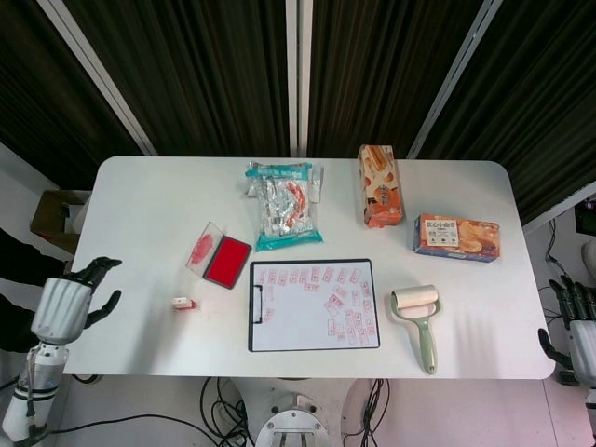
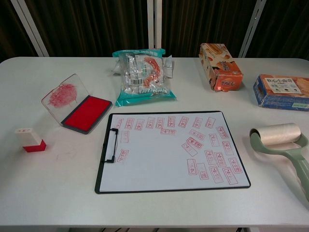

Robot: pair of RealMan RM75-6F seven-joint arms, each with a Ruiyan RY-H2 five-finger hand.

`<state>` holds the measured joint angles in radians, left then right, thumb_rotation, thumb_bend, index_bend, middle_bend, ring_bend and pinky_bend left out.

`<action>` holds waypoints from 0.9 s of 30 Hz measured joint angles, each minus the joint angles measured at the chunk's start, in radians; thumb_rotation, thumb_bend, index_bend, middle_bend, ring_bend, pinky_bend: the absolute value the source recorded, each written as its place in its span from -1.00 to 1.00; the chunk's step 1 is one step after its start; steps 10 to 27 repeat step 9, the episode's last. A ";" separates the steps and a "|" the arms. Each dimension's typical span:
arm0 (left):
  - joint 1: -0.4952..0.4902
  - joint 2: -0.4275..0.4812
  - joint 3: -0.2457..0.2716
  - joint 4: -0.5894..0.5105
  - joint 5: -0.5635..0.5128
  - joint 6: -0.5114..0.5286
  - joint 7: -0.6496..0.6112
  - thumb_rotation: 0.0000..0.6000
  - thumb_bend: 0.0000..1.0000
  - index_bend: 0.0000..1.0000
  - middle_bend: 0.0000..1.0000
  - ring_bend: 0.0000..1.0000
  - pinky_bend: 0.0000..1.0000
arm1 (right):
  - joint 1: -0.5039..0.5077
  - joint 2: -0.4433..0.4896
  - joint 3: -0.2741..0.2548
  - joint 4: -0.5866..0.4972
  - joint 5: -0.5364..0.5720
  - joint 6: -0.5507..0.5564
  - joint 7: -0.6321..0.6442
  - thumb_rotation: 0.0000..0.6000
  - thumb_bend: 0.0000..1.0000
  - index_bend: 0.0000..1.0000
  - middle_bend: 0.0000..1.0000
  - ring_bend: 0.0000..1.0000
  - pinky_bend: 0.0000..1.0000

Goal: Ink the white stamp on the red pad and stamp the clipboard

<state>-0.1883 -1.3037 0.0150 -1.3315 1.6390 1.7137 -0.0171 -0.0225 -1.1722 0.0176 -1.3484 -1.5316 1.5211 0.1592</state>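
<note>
The white stamp (image 1: 183, 303) with its red base lies on the table left of the clipboard (image 1: 314, 304), with nothing touching it; the chest view shows the stamp (image 2: 30, 139) near the left edge. The red ink pad (image 1: 226, 262) sits open with its clear lid folded back, just above and left of the clipboard. The clipboard's paper (image 2: 174, 150) carries several red stamp marks. My left hand (image 1: 68, 303) hovers over the table's left edge, fingers spread and empty. My right hand (image 1: 578, 331) is beyond the table's right edge, fingers apart. Neither hand shows in the chest view.
A snack bag (image 1: 284, 206) lies behind the clipboard. An orange box (image 1: 379, 185) and a flat biscuit box (image 1: 456, 237) sit at the back right. A lint roller (image 1: 419, 321) rests right of the clipboard. Bare table (image 1: 140, 214) lies at the left.
</note>
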 measured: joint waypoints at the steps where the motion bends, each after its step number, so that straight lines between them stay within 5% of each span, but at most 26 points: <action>1: 0.009 0.043 0.000 -0.020 -0.006 -0.001 -0.013 0.01 -0.51 -0.67 -0.79 -0.77 -0.57 | 0.000 -0.003 -0.001 0.009 -0.011 0.009 -0.001 1.00 -0.40 -1.00 -1.00 -1.00 -1.00; 2: 0.015 0.074 0.002 -0.038 -0.012 -0.008 -0.018 -0.26 -0.52 -0.71 -0.82 -0.79 -0.59 | 0.000 -0.007 -0.001 0.020 -0.023 0.021 -0.003 1.00 -0.40 -1.00 -1.00 -1.00 -1.00; 4: 0.025 0.126 0.008 -0.076 -0.026 -0.043 -0.016 -0.39 -0.52 -0.74 -0.83 -0.81 -0.60 | 0.000 -0.021 -0.002 0.051 -0.054 0.059 -0.015 1.00 -0.41 -1.00 -1.00 -1.00 -1.00; 9: 0.040 0.168 0.029 -0.129 -0.051 -0.131 0.029 -0.39 -0.52 -0.74 -0.84 -0.81 -0.60 | 0.003 -0.054 0.001 0.081 -0.106 0.125 -0.035 1.00 -0.41 -1.00 -1.00 -1.00 -1.00; 27: 0.040 0.168 0.029 -0.129 -0.051 -0.131 0.029 -0.39 -0.52 -0.74 -0.84 -0.81 -0.60 | 0.003 -0.054 0.001 0.081 -0.106 0.125 -0.035 1.00 -0.41 -1.00 -1.00 -1.00 -1.00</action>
